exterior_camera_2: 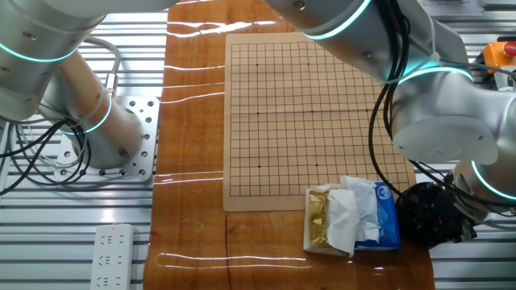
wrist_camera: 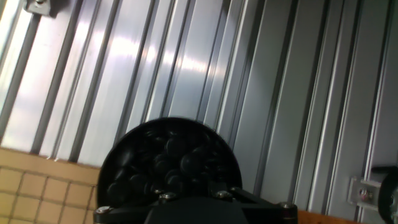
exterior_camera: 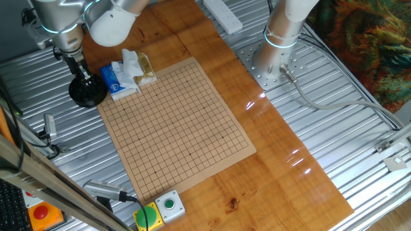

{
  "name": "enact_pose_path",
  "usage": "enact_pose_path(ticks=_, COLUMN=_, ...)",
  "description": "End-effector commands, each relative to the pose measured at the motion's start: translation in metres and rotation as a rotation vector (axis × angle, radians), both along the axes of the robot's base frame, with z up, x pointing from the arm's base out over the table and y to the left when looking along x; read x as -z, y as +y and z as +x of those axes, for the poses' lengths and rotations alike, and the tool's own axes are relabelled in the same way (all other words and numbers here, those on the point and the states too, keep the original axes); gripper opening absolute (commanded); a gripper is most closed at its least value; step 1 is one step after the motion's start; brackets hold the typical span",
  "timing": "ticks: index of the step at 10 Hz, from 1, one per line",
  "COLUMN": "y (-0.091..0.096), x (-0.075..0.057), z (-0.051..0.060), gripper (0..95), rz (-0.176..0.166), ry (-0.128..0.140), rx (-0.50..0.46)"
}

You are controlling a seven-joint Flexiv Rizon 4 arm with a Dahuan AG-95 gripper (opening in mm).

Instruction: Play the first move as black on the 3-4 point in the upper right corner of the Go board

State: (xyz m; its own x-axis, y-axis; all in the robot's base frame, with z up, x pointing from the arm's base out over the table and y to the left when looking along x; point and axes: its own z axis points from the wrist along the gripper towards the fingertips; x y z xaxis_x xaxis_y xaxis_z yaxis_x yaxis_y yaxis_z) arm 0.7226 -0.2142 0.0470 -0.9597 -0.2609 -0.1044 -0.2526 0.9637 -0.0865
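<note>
The pale-tan Go board (exterior_camera: 173, 128) lies on the orange-brown tabletop with no stones on its grid; it also shows in the other fixed view (exterior_camera_2: 306, 113), and one corner shows in the hand view (wrist_camera: 25, 186). A round black bowl (exterior_camera: 87, 91) full of black stones (wrist_camera: 168, 158) stands on the metal surface just off the board's far left corner. My gripper (exterior_camera: 81, 77) points down into the bowl, with its fingertips at the stones. In the hand view the fingers are lost in the dark, so their opening cannot be read.
A blue tissue pack (exterior_camera: 115, 80), crumpled white tissue (exterior_camera: 131, 64) and a yellow-wrapped box (exterior_camera: 146, 70) lie beside the bowl, along the board's far edge. A white power strip (exterior_camera: 221, 14), a second arm's base (exterior_camera: 276, 58) and a button box (exterior_camera: 160, 208) stand around the table.
</note>
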Motion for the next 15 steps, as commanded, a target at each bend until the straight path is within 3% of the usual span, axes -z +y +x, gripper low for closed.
enact_pose_path(ticks=1, y=0.0007, x=-0.002, z=-0.0011, gripper=19.0, rz=0.002, ry=0.001, rx=-0.001)
enact_pose_path(ticks=10, y=-0.006, x=-0.0044, z=0.0001, gripper=19.0, rz=-0.002, ry=0.008, rx=-0.032)
enact_pose_path(ticks=11, y=-0.0062, x=-0.0042, z=0.0, gripper=0.0, rz=-0.003, ry=0.012, rx=-0.035)
enact_pose_path(ticks=15, y=-0.0066, x=-0.0034, z=-0.0006, gripper=0.0, rz=-0.002, ry=0.016, rx=-0.04)
